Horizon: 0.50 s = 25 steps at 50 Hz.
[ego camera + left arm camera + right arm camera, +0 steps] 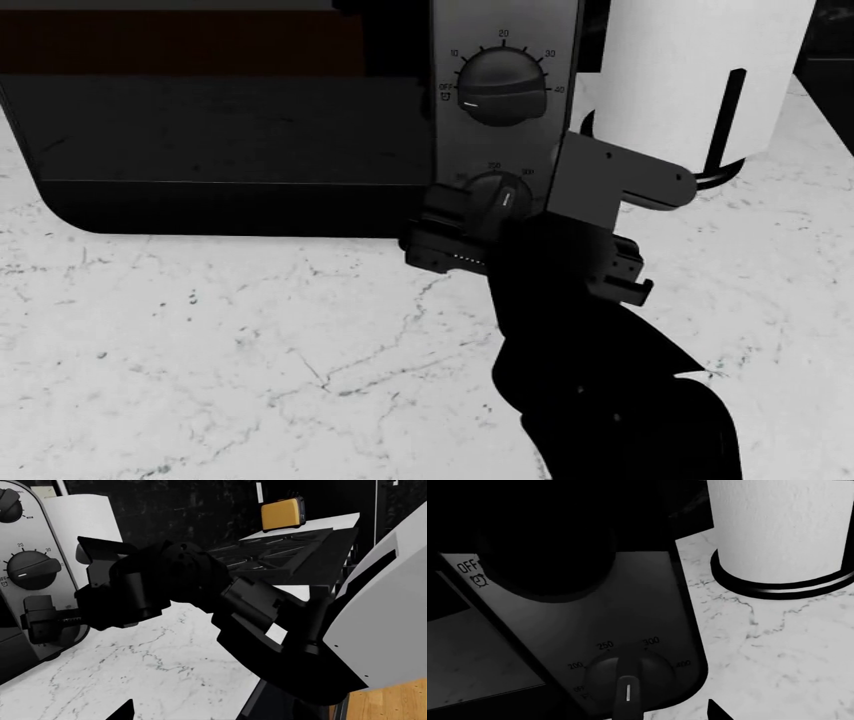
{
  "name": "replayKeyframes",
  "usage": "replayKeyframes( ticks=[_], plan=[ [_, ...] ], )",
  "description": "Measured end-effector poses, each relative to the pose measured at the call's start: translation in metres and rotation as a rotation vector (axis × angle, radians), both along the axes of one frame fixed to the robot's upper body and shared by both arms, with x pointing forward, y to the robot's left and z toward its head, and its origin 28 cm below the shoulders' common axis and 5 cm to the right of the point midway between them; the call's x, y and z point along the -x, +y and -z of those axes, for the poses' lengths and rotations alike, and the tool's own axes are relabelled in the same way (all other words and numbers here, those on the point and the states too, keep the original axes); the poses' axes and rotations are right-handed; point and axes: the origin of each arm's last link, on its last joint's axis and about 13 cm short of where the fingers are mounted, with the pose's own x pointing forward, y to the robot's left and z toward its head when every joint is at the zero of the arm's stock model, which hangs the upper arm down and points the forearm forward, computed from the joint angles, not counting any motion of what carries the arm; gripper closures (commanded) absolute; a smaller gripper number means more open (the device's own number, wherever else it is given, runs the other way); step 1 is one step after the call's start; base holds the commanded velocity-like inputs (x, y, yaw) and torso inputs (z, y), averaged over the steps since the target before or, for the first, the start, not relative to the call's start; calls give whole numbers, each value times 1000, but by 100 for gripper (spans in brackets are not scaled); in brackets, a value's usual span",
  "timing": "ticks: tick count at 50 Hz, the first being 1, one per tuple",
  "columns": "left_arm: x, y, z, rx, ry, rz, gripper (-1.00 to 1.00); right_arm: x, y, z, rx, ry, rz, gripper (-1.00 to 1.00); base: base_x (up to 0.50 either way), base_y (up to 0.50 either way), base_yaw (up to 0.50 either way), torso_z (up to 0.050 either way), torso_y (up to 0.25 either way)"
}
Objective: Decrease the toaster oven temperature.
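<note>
The toaster oven point(227, 130) is a black box with a dark glass door and a silver panel point(554, 130). The temperature knob point(497, 197) is the lower one, ringed by 200 to 400 in the right wrist view point(627, 680), with its white pointer between 250 and 300. My right gripper point(497, 208) is right at this knob, fingers either side of it and apart from it, so it looks open. One fingertip point(712, 711) shows beside the panel. In the left wrist view my right gripper point(47, 622) hides the knob. My left gripper point(213, 716) looks open and empty above the counter.
The larger OFF-marked timer knob point(501, 88) sits above the temperature knob. A white paper-towel roll on a black stand point(694, 70) is just right of the oven. A black gas range point(287, 550) and a yellow toaster point(281, 512) are further along the marble counter point(200, 360).
</note>
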Motion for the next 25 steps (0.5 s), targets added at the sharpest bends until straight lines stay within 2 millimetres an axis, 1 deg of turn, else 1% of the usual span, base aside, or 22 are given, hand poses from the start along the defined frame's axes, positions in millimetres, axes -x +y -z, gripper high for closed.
replayKeyframes(
  ticks=[25],
  plan=[
    [1, 1, 0, 1, -3, -4, -100, -8, 3, 8, -7, 27, -29, -100, 0, 0, 0, 0, 0]
  ],
)
